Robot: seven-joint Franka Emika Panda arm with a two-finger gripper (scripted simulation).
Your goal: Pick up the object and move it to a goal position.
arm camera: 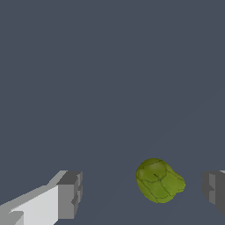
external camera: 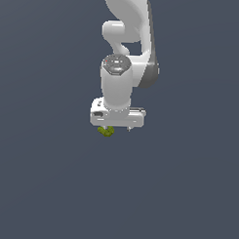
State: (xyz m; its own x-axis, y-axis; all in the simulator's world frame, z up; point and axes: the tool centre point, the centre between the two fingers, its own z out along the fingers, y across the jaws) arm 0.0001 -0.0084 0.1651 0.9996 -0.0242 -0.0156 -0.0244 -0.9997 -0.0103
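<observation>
Gripper point(external camera: 117, 128) jaws spread wide, holding nothing — green ball point(arm camera: 159, 180) sits between the fingers point(arm camera: 69, 194), nearer one of them, apart from both. Plain dark grey floor point(external camera: 50, 187) all round

We see only one flat, featureless slate-blue surface point(external camera: 46, 187) behind and beneath everything, filling the exterior view from edge to edge. We cannot tell floor from wall; no seam, corner or horizon shows. In the wrist view the same dull grey-blue ground point(arm camera: 110, 66) spreads evenly, crossed by a very faint paler diagonal line. The light is soft and even.
</observation>
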